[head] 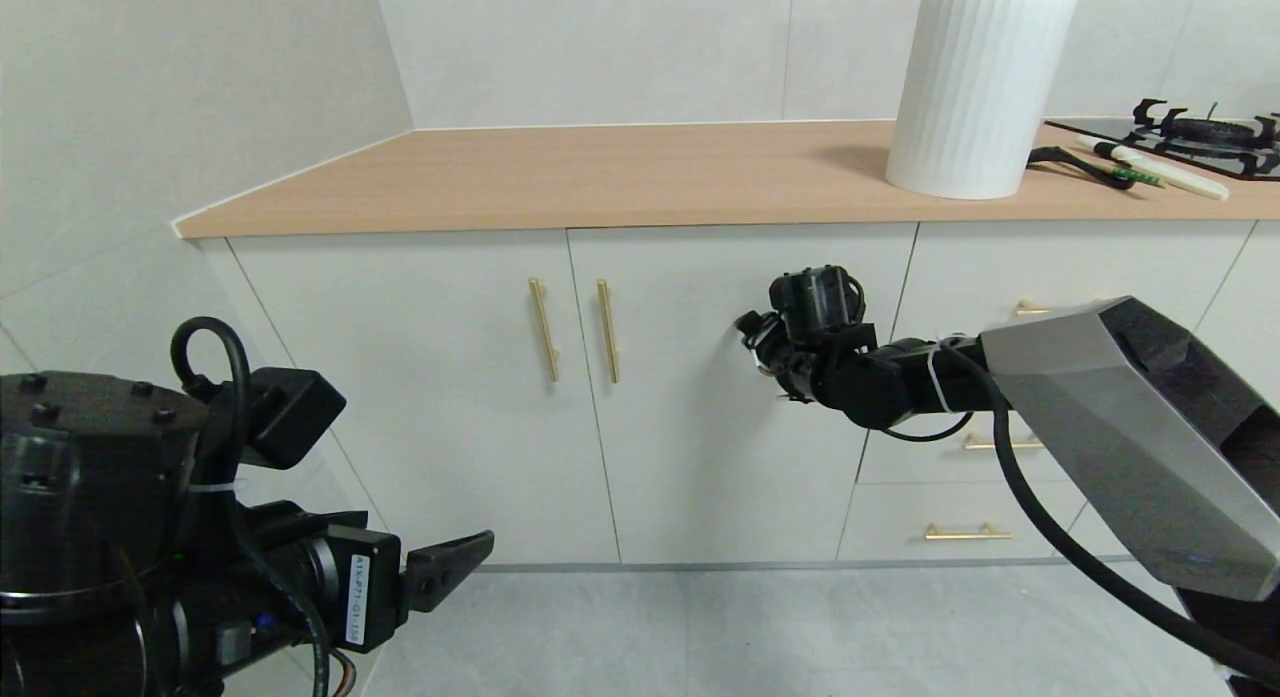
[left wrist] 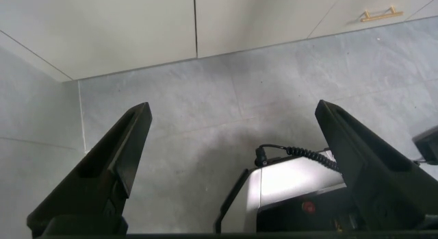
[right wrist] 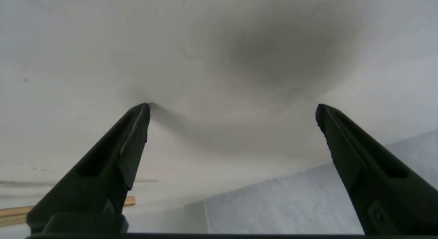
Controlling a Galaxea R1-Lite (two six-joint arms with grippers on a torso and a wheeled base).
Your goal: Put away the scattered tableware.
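Observation:
Several utensils, one black-handled, one green and one white, lie on the wooden countertop beside a tall white ribbed holder. My right gripper is held out against a white cabinet door below the counter. In the right wrist view it stands open, with the door surface close in front and nothing between its fingers. My left gripper hangs low at the left, over the grey floor. It is open and empty.
A black stove grate sits at the counter's far right. Two gold handles mark the double doors left of my right gripper. Drawers with gold pulls lie to the right. Tiled walls close the left corner.

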